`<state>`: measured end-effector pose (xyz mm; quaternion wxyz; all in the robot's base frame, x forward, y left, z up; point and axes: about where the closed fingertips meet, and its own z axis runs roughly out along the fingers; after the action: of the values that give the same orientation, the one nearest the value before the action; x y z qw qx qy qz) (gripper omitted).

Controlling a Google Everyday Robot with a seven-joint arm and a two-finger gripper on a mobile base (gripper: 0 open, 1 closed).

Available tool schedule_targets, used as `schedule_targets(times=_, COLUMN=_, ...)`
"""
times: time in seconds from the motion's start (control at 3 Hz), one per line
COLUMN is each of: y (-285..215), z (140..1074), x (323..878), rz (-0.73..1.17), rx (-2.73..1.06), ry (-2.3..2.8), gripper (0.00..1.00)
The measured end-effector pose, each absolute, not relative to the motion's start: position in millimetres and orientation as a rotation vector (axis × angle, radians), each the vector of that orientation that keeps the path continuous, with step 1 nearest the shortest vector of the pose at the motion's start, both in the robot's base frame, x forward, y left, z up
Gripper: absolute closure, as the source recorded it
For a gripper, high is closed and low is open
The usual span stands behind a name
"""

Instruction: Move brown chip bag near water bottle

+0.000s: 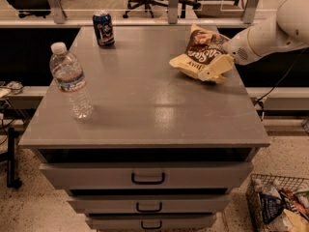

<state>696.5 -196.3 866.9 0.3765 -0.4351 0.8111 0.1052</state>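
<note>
Touching the right edge of the crinkly cream-and-brown chip bag [195,57], the pincer [216,70] (clenched or released, cannot tell) has the clear plastic water bottle [71,81] well leftward across the grey worktop [145,115].

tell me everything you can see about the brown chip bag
The brown chip bag is a crinkly, puffed packet, cream-yellow at the edges with a dark brown centre panel and lettering. It lies slightly crumpled, front facing up, on the far right part of the grey cabinet top. The gripper sits against its near right edge, seemingly touching it. Nothing else touches it; the water bottle stands well apart at the left.
</note>
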Motion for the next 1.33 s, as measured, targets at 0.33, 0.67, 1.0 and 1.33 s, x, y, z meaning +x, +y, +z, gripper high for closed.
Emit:
schedule_targets(times=0.33, y=-182.2, z=861.7, x=692.0, rz=0.345, rx=-1.099, ry=2.080, gripper=0.41)
schedule_targets(times=0.67, y=-173.0, z=872.8, x=680.0, rz=0.312, rx=-1.124, ry=2.029, gripper=0.65)
schedule_targets(times=1.0, y=-167.7, z=895.0, x=665.3, rz=0.218, rx=-1.146, ry=1.956, gripper=0.88)
schedule_targets(times=1.33, y=-166.6, z=922.5, x=650.4, rz=0.096, rx=-1.147, ry=1.879, gripper=1.00)
